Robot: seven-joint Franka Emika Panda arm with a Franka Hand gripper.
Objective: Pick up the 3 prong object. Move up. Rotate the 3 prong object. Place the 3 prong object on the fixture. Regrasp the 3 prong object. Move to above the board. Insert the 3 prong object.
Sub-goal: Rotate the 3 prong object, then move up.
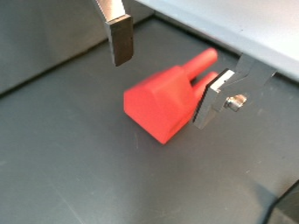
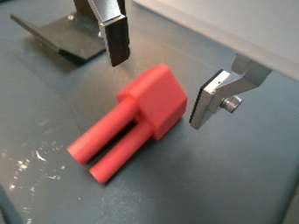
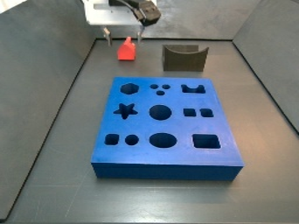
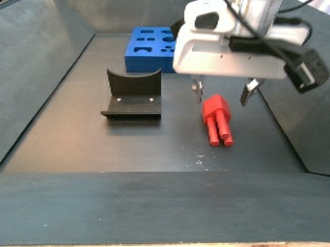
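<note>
Hovering low over the 3 prong object (image 2: pixel 131 122), the gripper (image 2: pixel 163 77) has its fingers spread apart, one on each side, seemingly not touching it. This red piece lies flat on the dark surface (image 4: pixel 116 145), beside the fixture (image 4: pixel 131 96) and apart from the board (image 3: pixel 163 127).

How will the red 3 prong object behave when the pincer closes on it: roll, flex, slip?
The 3 prong object lies flat on a blocky body, so it probably won't roll. It looks like rigid plastic, unlikely to flex. The open pincer straddles that body; its smooth faces might slip slightly.
</note>
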